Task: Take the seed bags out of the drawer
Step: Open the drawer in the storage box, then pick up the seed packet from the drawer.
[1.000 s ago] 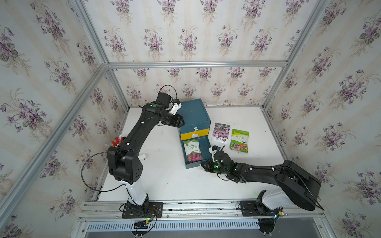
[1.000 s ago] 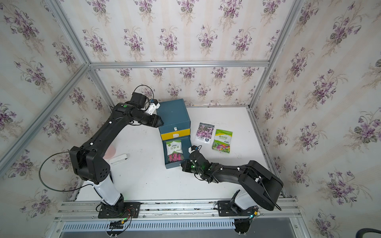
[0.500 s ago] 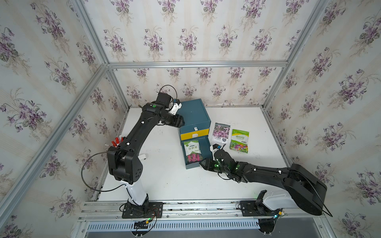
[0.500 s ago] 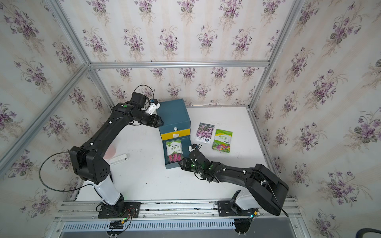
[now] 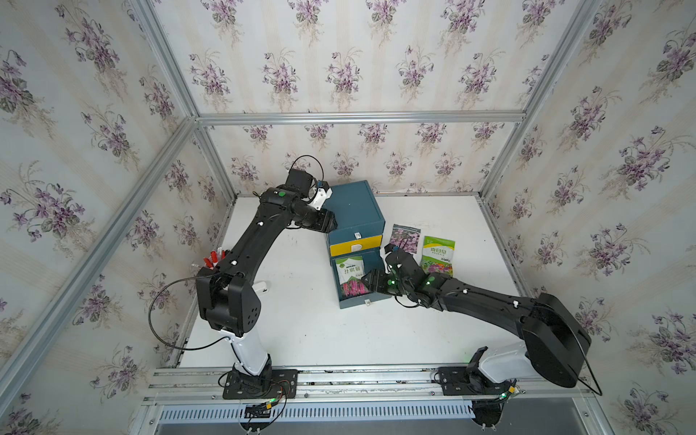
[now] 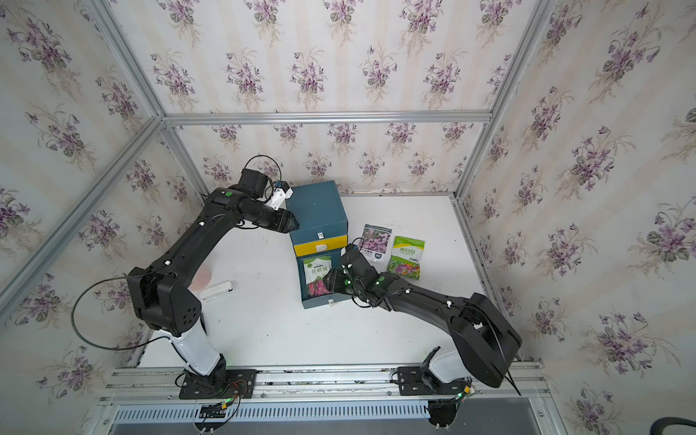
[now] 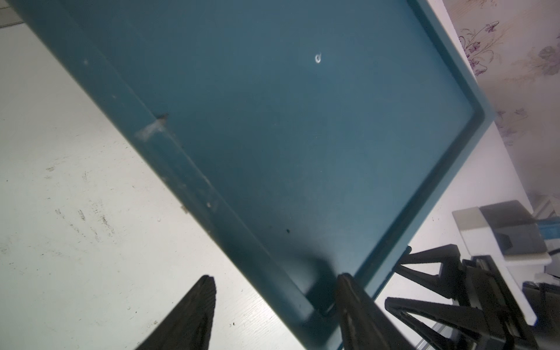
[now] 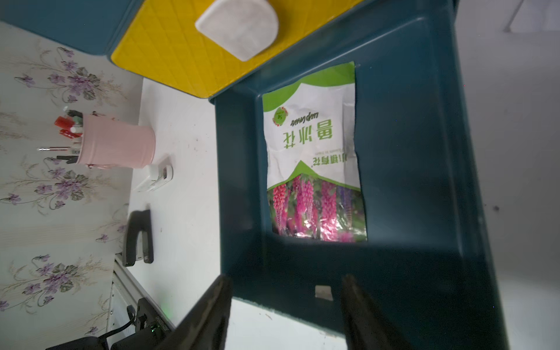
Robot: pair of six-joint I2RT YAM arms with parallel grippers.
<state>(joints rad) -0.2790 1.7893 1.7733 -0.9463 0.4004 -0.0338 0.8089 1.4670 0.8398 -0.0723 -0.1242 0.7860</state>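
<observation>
In both top views a teal drawer cabinet (image 5: 352, 205) (image 6: 316, 207) stands on the white counter (image 5: 301, 331) a little above the middle of the frame, and its bottom drawer (image 5: 362, 300) (image 6: 328, 301) is pulled out toward the lower edge. One green-and-white seed bag (image 5: 351, 277) (image 8: 312, 151) with pink flower spikes lies flat on the drawer floor, under the shut yellow drawer front (image 5: 356, 246) (image 8: 181, 51). The other two seed bags lie outside on the counter, right of the cabinet. The grey-topped packet (image 5: 406, 238) (image 6: 376, 241) with pink blossoms is nearer the cabinet, and the green packet (image 5: 437, 254) (image 6: 406, 256) is just beside it on the right. The right tool (image 5: 371, 281) (image 8: 286, 288) reaches in from the lower right and hovers at the drawer's right rim. Its fingers are spread apart and hold nothing, and the right wrist view shows them above the drawer's front wall. The left tool (image 5: 327, 222) (image 7: 272, 281) is at the cabinet's upper left edge with its fingers also apart. In the left wrist view one fingertip sits on the cabinet's recessed top near the rim, and the other is out beside the side wall, over the counter. A pink cup (image 8: 115, 145) of pens stands at the counter's left edge.
</observation>
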